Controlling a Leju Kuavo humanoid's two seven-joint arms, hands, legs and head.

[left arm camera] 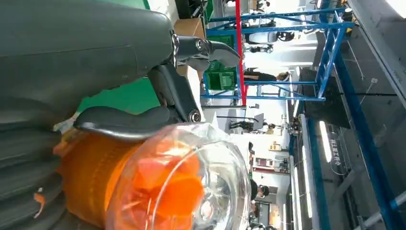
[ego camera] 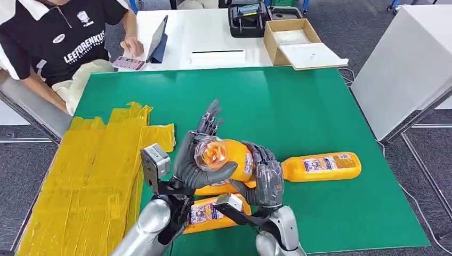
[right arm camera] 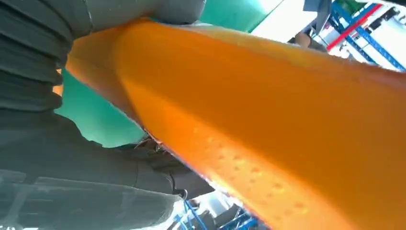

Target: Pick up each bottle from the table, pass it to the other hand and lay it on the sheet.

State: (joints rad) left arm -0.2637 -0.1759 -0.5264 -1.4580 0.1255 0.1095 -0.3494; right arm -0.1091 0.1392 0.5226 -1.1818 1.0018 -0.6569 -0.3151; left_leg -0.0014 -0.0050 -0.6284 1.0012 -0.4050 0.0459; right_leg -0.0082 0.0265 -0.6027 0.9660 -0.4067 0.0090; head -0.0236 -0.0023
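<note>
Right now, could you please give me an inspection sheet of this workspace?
Surface: green mat on the table, yellow sheet at its left side.
Job's things: held bottle raised over the mat, clear cap toward the camera; second bottle lying on the mat to the right; third bottle lying under the arms.
Clutter: cardboard box, black case, tablet on the white table behind.
Robot hands: left robot hand grips the held bottle near its cap; right robot hand grips its body.
Cables: one on the floor, right.
Surroundings: a seated person at the far left; blue racks.
</note>
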